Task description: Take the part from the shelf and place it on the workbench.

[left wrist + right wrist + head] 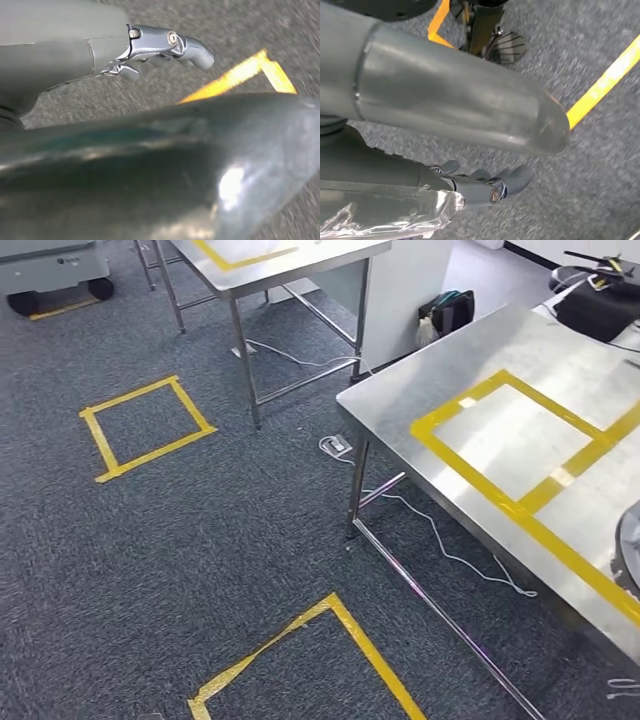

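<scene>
Hanging over grey carpet, the left hand shows its fingers stretched out and slightly curled, with nothing between them; the thick thumb crosses the near part of that wrist view. The right hand looks much the same: fingers extended loosely over the carpet, nothing in them, its thumb lying apart from them. Clear crinkled wrap covers part of that hand's cover.

Moving outward, yellow tape lines run on the carpet under both hands. From the head view, a steel workbench with a yellow taped frame fills the 3 o'clock side, and a round grey object, cut off by the picture's edge, rests on it at about 4 o'clock; what it is cannot be told. A second steel table stands at 12 o'clock, and taped squares mark the floor at 10 and 6 o'clock.

No shelf and no certain part can be made out, so the part's place cannot be told. Judging by the bare hands, either the pick is not yet done or the placing is over; the pictures do not settle which.
</scene>
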